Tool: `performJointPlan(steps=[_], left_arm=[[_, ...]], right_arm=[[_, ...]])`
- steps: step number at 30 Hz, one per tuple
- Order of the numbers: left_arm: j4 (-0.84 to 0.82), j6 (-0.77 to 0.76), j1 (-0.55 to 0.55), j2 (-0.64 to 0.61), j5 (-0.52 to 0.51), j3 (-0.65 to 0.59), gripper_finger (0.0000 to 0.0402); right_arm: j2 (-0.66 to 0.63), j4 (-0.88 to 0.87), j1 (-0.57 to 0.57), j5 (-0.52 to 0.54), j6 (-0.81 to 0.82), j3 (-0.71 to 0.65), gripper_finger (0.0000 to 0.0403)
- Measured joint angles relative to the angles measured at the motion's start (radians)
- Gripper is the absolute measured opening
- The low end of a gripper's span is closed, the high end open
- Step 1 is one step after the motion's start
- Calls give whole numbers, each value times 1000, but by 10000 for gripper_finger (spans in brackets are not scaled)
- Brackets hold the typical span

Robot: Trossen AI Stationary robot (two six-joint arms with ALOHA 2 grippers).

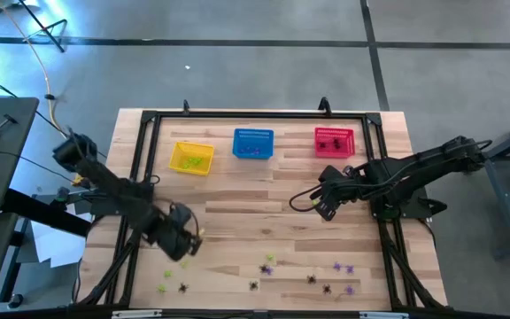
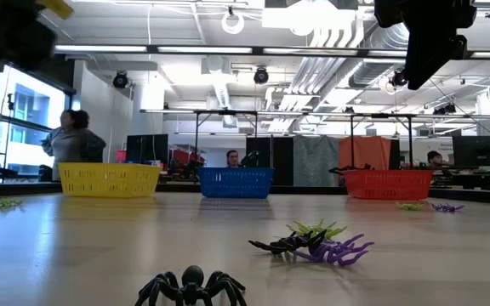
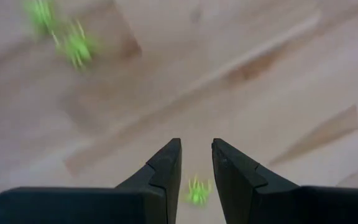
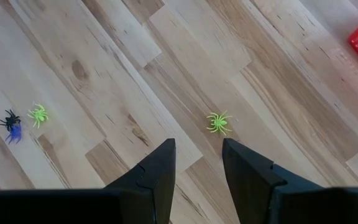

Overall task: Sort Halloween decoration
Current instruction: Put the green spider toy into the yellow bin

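Picking a yellow-green spider for the yellow mesh basket.
Left pincer part spread over tiny green plastic spider, lower left of table; next, descend and pinch. Right pincer spread, waiting mid-right.

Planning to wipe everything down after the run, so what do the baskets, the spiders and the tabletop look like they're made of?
Yellow basket, blue basket and red basket: likely moulded plastic, judging by the open mesh walls and solid bright colour. Spiders, e.g. the black spider: probably glossy plastic, with thin stiff legs. Tabletop: pale wood planks with visible grain and knots, matte.
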Motion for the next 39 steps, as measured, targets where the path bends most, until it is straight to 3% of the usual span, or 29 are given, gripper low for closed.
performJointPlan(steps=[5, 13, 26, 39], left_arm=[[92, -133, -95, 103, 46, 0, 77], [212, -193, -167, 196, 64, 0, 77], [257, -184, -177, 307, 57, 6, 77], [185, -158, -175, 315, 48, 6, 76]], right_arm=[[0, 4, 0, 0, 0, 0, 130], [0, 10, 0, 0, 0, 0, 130], [0, 15, 0, 0, 0, 0, 130], [0, 16, 0, 0, 0, 0, 130]])
